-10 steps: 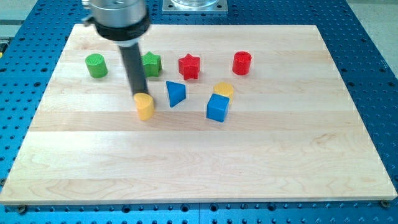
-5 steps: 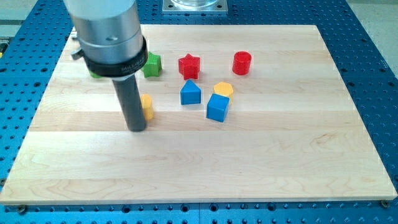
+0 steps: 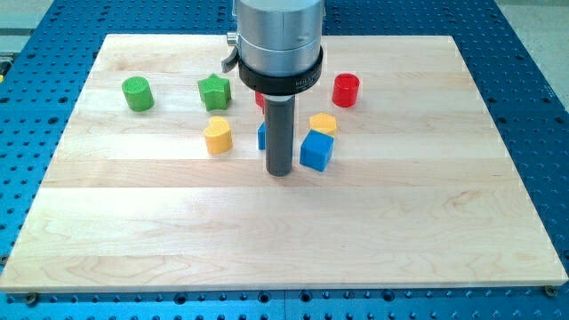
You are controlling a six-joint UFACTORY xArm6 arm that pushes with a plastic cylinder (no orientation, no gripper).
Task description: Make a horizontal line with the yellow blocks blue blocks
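My tip point(image 3: 280, 172) rests on the board just left of the blue cube point(image 3: 316, 150) and below the blue triangular block point(image 3: 262, 136), which the rod mostly hides. A yellow heart-like block point(image 3: 218, 135) sits to the tip's left. A yellow hexagonal block point(image 3: 323, 124) touches the top edge of the blue cube. The yellow block on the left, the hidden blue block and the blue cube lie roughly in a row across the view.
A green cylinder point(image 3: 137, 93) and a green star point(image 3: 214, 92) sit at the upper left. A red cylinder point(image 3: 346, 90) is at the upper right. A red star point(image 3: 260, 100) is almost fully hidden behind the rod. The wooden board point(image 3: 284, 231) lies on a blue perforated table.
My tip has moved right, from beside the left yellow block to between the two blue blocks. The left yellow block shifted slightly up and right. The blue cube turned a little.
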